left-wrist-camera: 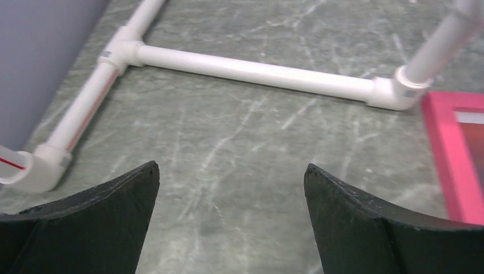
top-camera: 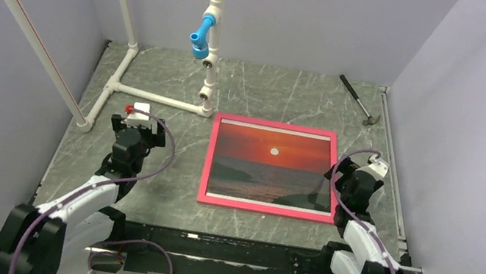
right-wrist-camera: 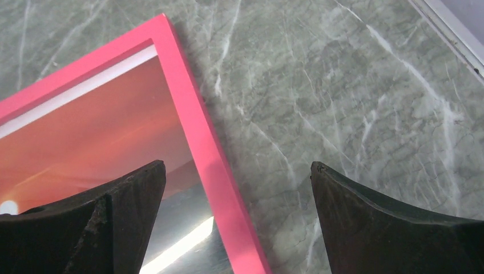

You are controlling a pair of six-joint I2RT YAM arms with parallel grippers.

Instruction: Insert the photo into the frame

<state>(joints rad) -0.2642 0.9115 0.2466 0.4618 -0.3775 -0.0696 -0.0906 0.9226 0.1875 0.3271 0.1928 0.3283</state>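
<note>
The pink-red frame (top-camera: pixel 207 161) lies flat on the marbled table, front up, with the sunset photo (top-camera: pixel 271 164) showing inside it: orange sky, small white sun, dark water. My right gripper (top-camera: pixel 342 174) hangs open over the frame's right side. In the right wrist view the frame's right rail (right-wrist-camera: pixel 200 137) runs between the black fingers (right-wrist-camera: pixel 371 222), and the photo (right-wrist-camera: pixel 97 137) fills the left part. My left gripper (top-camera: pixel 139 136) stands open well left of the frame. In the left wrist view its fingertips (left-wrist-camera: pixel 120 200) hover over bare table, with a frame corner (left-wrist-camera: pixel 451 148) at the right edge.
A white pipe stand (top-camera: pixel 157 97) with orange and blue fittings occupies the back left; its base pipes (left-wrist-camera: pixel 251 71) lie just ahead of the left gripper. A small hammer (top-camera: pixel 358 99) rests at the back right. Grey walls enclose the table on three sides.
</note>
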